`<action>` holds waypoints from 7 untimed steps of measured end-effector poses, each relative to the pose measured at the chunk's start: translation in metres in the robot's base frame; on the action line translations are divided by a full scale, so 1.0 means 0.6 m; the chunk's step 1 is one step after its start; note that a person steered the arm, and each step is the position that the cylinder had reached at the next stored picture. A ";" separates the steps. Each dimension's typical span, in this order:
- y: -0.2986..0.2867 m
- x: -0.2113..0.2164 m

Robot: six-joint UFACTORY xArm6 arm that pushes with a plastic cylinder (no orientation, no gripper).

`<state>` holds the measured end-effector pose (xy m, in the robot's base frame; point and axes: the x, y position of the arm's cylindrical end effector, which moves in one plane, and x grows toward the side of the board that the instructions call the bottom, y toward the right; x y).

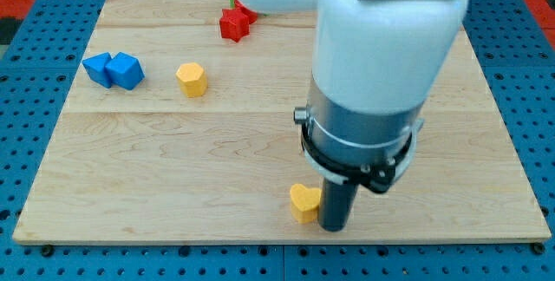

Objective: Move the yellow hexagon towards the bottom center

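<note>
The tool's tip (334, 227), a jawless rod grasping nothing, sits just beside the yellow heart-shaped block (303, 203) and well apart from the yellow hexagonal block (192, 80), so it risks shoving the wrong yellow piece off the wooden bench (130, 186).

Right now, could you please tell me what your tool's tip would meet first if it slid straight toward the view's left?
My tip would meet the yellow heart-shaped block almost at once; it sits just beside it, perhaps already touching. The yellow hexagon lies off that line, toward the top left.

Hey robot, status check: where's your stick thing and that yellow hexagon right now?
My tip low at bottom center, touching yellow heart block on its left. Yellow hexagon sits upper left, untouched. Heart block in its way at bottom center.
</note>
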<state>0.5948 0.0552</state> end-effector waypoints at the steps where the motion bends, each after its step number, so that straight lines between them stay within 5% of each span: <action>1: -0.021 -0.026; 4: -0.061 -0.123; 7: -0.192 -0.330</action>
<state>0.3965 -0.0602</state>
